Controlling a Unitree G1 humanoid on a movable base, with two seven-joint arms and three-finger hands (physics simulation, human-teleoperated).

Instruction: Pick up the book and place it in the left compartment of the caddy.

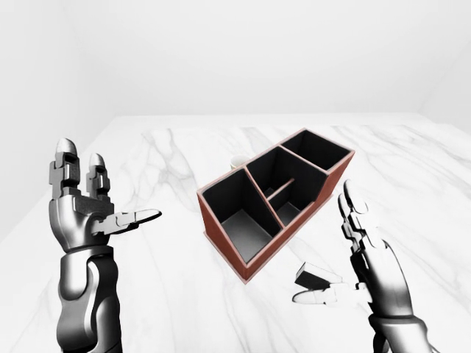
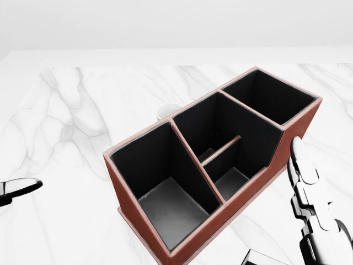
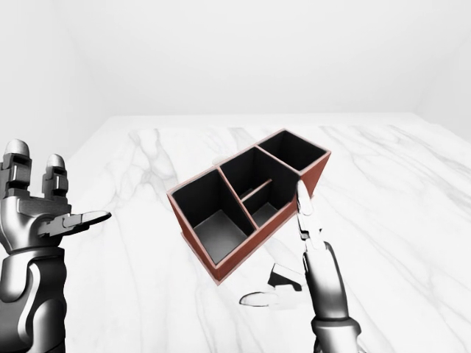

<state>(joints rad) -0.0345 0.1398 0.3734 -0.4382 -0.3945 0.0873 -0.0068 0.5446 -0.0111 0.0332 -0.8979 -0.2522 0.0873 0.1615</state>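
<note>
On bench [image 1: 176,294]: caddy [image 1: 274,200] empty, book in front of it by the right hand. Both hands' fingers spread, holding nothing. Step: locating book; next, pick it up.

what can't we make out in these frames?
- Book: only its edge in the head view.
- White object past the caddy: mostly hidden by the caddy's wall, identity unclear.
- Right hand: cut off by the head view's bottom edge.
- Left hand: only a fingertip in the head view.
</note>
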